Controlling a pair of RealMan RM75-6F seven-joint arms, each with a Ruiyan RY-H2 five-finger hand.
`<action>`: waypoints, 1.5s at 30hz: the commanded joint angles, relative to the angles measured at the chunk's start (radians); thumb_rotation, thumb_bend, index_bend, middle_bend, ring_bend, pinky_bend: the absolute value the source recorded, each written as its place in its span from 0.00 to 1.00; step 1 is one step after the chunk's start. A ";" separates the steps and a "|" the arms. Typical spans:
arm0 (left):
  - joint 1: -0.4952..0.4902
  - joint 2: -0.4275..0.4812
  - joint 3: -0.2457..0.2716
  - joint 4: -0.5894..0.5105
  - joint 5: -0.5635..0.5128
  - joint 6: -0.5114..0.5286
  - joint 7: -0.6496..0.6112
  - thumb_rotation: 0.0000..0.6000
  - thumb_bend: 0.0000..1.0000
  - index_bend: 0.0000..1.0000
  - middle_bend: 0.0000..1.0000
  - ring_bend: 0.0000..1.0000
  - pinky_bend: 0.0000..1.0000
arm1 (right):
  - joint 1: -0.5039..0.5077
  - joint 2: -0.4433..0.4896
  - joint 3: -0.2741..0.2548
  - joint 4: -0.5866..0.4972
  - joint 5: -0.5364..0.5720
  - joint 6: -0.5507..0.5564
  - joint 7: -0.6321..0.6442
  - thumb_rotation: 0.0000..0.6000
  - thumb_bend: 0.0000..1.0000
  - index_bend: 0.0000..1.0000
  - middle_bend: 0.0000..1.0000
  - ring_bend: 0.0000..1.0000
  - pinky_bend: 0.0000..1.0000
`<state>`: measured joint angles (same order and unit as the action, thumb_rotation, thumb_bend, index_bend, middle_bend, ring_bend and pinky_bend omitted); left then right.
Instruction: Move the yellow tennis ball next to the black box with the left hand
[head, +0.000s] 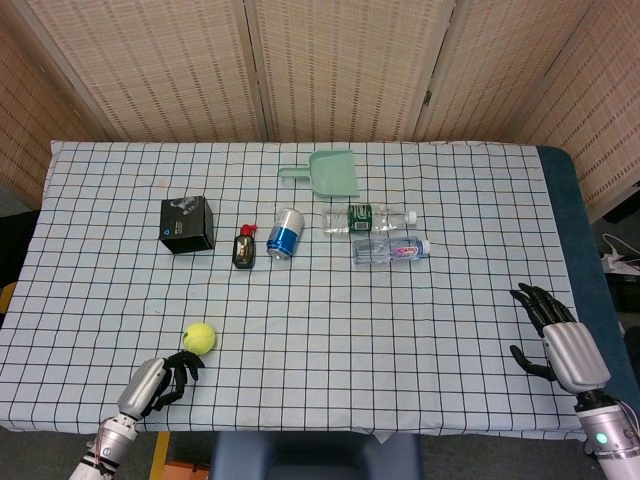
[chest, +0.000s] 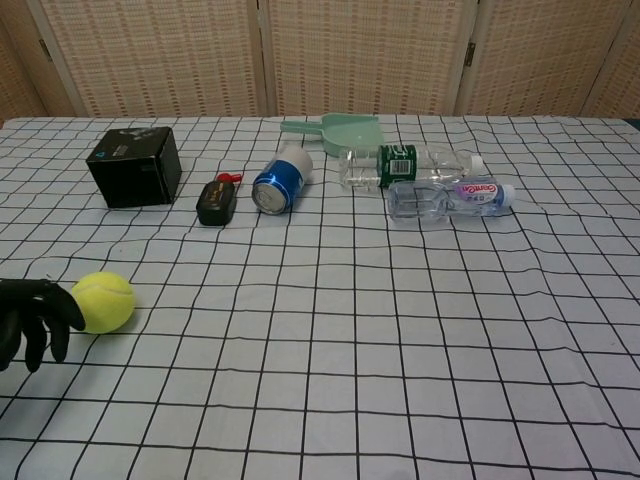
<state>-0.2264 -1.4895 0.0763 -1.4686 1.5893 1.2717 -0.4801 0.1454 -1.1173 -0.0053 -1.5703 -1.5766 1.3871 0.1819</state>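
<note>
Head view: the left robot hand (head: 160, 379), fingers mostly curled and empty, reaches just beside the tennis ball (head: 200, 337); contact is unclear. The black box (head: 188, 224) sits well apart. The right robot hand (head: 556, 340) rests spread.

Chest view: the left robot hand (chest: 30, 318) is cut off at the frame edge, dark fingers (chest: 62, 310) against the tennis ball (chest: 103, 301).

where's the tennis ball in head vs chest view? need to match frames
Head view: tennis ball lower left, just ahead of the left hand fingertips.
Chest view: tennis ball far left, mid-height, left hand beside it at the frame edge.
Shared landmark: black box, farther up the table, slightly off the ball's line.
</note>
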 joint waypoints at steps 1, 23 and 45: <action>0.006 -0.027 -0.019 0.014 -0.014 0.022 -0.006 1.00 0.87 0.38 0.46 0.51 0.84 | 0.001 -0.001 0.001 0.001 0.001 -0.001 0.000 1.00 0.27 0.10 0.03 0.00 0.14; 0.010 -0.098 -0.051 0.056 -0.080 0.006 0.065 1.00 0.87 0.33 0.44 0.49 0.82 | 0.001 0.000 0.001 0.002 0.002 -0.002 0.002 1.00 0.27 0.10 0.03 0.00 0.14; 0.010 -0.190 -0.101 0.100 -0.158 -0.005 0.173 1.00 0.87 0.34 0.44 0.48 0.80 | 0.000 0.003 0.003 -0.001 0.001 0.003 0.011 1.00 0.27 0.10 0.03 0.00 0.14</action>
<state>-0.2148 -1.6776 -0.0228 -1.3708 1.4334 1.2693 -0.3087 0.1450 -1.1137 -0.0023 -1.5709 -1.5758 1.3902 0.1936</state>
